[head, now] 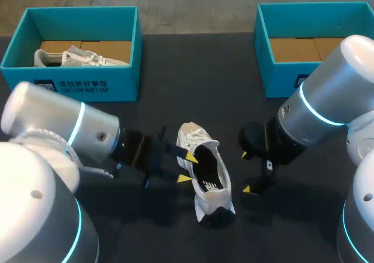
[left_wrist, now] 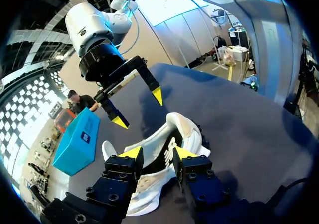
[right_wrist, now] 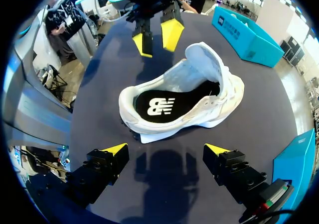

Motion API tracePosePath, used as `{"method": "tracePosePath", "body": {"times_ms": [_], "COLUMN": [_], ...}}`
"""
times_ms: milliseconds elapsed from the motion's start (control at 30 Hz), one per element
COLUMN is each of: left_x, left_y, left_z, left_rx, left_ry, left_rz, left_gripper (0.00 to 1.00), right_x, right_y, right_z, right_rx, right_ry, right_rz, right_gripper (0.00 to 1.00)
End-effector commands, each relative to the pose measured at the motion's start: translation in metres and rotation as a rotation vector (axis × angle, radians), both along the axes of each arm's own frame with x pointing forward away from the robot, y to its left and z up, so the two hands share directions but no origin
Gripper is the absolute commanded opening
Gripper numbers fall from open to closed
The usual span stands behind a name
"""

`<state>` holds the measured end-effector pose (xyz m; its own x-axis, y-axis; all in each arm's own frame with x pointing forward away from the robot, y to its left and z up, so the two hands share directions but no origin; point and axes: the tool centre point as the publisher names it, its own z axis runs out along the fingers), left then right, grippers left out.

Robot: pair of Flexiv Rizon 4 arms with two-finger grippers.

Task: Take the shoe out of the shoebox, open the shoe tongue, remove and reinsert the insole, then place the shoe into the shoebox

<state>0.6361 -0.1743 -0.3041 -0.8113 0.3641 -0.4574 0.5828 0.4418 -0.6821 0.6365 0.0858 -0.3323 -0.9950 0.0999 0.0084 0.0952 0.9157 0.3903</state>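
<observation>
Yellow tips of the left tool point(left_wrist: 157, 153) stand moderately apart and grip nothing. They hang just beside the shoe point(right_wrist: 199, 109), level with its collar, and from the right wrist view they look clear of it. The right tool point(right_wrist: 165, 149) is spread wide on the shoe's other flank, also empty and not touching.

The shoe lies between them on the dark desk point(head: 175, 70), out of its box, toe towards the shoeboxes. Its tongue point(right_wrist: 207, 59) is lifted back, and the black insole point(right_wrist: 162, 104) lies flat inside.

I judge the insole work to be the step in hand. To do it well, the right tool should close on the heel or side wall to pin the shoe. The left tool should narrow, dip into the opening at the heel end and pinch only the insole's edge, not the collar. Then it should peel upward slowly so the shoe does not lift with it.

Further off, the left shoebox point(head: 73, 87) holds another shoe point(head: 76, 57), and the right shoebox point(head: 280, 79) shows only its cardboard floor.
</observation>
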Motion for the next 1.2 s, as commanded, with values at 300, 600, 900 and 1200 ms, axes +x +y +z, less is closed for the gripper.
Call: {"method": "tracePosePath", "body": {"times_ms": [300, 600, 900, 1200], "left_x": [0.003, 0.002, 0.002, -0.005], "left_y": [0.041, 0.047, 0.047, 0.034], "left_z": [0.039, 0.044, 0.044, 0.040], "left_rx": [0.368, 0.464, 0.464, 0.508], "left_ry": [0.152, 0.131, 0.131, 0.059], "left_rz": [-0.342, -0.438, -0.438, -0.533], "left_gripper": [0.13, 0.00, 0.00, 0.00], "right_x": [-0.001, -0.001, -0.001, 0.001], "right_y": [0.001, 0.001, 0.001, -0.007], "right_z": [-0.002, -0.002, -0.002, 0.002], "right_rx": [0.000, 0.000, 0.000, -0.021], "right_ry": [-0.003, -0.003, -0.003, -0.004], "right_rz": [-0.002, -0.002, -0.002, 0.033], "right_gripper": [1.00, 1.00, 1.00, 1.00]}}
